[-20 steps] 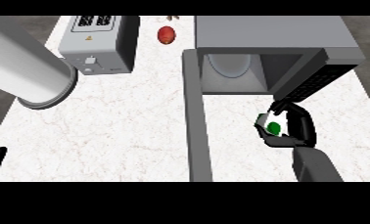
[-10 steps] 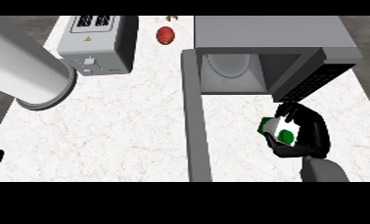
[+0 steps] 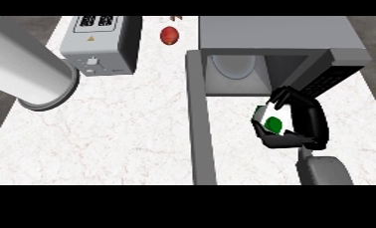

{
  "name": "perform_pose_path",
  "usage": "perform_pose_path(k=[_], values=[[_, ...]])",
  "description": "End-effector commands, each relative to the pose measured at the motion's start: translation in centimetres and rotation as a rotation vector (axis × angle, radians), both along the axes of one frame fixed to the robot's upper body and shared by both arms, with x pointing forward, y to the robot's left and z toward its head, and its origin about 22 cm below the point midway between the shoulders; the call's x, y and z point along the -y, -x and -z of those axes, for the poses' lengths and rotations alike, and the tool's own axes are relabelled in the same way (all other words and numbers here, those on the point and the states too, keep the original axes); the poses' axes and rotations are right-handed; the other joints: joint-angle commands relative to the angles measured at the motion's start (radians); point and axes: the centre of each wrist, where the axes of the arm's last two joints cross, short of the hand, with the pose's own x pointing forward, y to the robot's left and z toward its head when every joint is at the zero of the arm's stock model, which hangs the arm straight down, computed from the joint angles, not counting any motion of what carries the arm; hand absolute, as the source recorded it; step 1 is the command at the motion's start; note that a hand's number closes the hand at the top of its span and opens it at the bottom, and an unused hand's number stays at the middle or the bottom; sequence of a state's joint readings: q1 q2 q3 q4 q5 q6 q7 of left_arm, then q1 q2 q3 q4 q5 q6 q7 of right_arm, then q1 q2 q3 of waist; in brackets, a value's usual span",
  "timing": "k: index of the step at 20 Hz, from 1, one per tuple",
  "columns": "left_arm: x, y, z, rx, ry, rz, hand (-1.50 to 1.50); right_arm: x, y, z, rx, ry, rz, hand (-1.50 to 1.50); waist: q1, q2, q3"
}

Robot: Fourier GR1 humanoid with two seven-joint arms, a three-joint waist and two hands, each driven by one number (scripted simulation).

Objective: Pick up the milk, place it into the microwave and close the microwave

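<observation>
Nearest, the right hand (image 3: 301, 122) curls its fingers round the milk (image 3: 270, 121), held just outside the open microwave (image 3: 275, 35). Best to carry it straight in, clear of the door (image 3: 200, 122). The left hand is unseen.

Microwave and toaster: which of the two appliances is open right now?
The microwave, right of the toaster. Its door is swung out toward the robot, exposing the cavity, with the right hand holding the milk just before it.
</observation>
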State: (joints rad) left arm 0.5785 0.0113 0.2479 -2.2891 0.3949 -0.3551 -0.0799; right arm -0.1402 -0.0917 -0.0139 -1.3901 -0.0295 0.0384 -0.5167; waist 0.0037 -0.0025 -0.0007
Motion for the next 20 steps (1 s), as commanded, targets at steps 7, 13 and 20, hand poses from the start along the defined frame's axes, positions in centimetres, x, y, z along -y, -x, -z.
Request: perform_pose_path(k=[7, 13, 20], values=[[-2.0, -1.2, 2.0, 0.006, -0.001, -0.001, -1.5, -3.4, -9.1, -4.7, -0.064, 0.106, 0.042, 1.5, 0.018, 0.007, 0.0], [-1.6, -0.6, 0.3, -0.004, -0.016, 0.018, -1.5, -3.3, -11.3, -3.1, -0.071, 0.1, 0.06, 1.5, 0.038, 0.013, 0.002], [-0.6, -2.4, 0.3, 0.008, -0.002, 0.06, -1.5, -4.0, -12.8, -5.1, -0.057, 0.147, 0.088, 1.5, 0.051, 0.022, 0.002]])
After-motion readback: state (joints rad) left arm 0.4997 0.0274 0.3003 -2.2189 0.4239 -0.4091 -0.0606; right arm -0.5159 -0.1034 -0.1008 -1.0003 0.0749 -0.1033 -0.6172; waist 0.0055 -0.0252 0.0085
